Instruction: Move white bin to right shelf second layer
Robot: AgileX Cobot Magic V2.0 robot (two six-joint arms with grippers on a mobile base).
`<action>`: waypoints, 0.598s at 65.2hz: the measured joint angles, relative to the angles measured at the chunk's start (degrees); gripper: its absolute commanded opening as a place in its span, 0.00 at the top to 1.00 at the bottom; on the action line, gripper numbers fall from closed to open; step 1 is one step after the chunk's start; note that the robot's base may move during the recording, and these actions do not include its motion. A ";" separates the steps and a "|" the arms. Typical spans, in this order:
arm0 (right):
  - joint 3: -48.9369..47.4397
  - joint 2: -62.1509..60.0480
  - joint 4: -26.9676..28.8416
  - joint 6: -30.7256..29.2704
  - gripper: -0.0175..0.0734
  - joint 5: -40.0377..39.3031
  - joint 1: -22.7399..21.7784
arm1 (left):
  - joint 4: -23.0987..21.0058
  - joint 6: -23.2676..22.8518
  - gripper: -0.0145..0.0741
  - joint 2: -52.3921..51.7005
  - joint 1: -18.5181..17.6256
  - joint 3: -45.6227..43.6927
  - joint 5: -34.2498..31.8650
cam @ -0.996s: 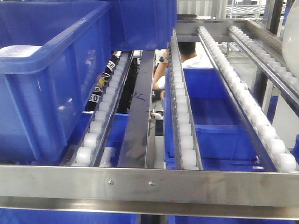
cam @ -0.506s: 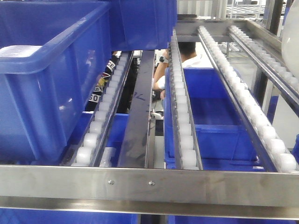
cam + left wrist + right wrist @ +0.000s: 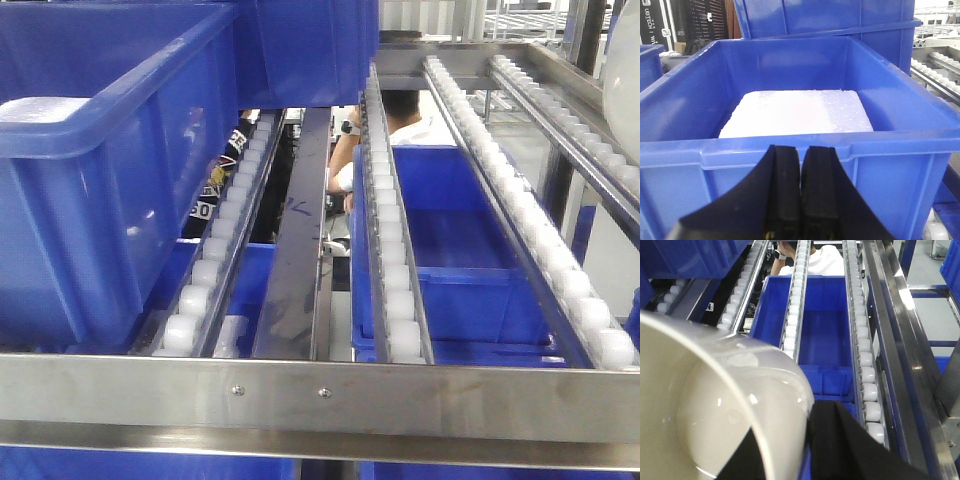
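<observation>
"UBTECH" on black box [image 3: 660, 25]

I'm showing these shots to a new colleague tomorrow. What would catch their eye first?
Probably the glossy white bin filling the lower left of the right wrist view, held by the right pincer above the roller lanes. Next, the big blue crate in front of the shut left pincer, with a white foam slab on its floor. Behind the rack, a person in a white shirt shows between the rollers.
</observation>
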 measured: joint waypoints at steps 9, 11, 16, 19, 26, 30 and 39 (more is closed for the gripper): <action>0.00 0.00 0.00 0.00 0.78 -0.10 0.00 | 0.00 0.00 0.74 0.00 0.00 0.00 0.00; 0.00 0.00 0.00 0.00 0.78 -0.10 0.00 | 0.00 0.00 0.74 0.00 0.00 0.00 0.00; 0.00 0.00 0.00 0.00 0.78 -0.21 0.00 | 0.00 0.00 0.74 0.00 0.00 0.00 0.00; 0.00 0.00 0.00 0.00 0.78 -0.49 0.00 | 0.00 0.00 0.74 0.00 0.00 0.00 0.00; 0.00 0.00 0.00 0.00 0.78 -1.63 0.00 | 0.00 0.00 0.74 0.00 0.00 0.00 0.00; 0.00 0.64 0.00 0.00 0.78 -2.29 0.00 | 0.00 0.00 0.74 0.00 0.00 0.00 0.00; -1.64 6.04 0.18 0.00 0.78 -1.74 0.13 | 0.00 0.00 0.74 0.00 0.00 0.00 0.00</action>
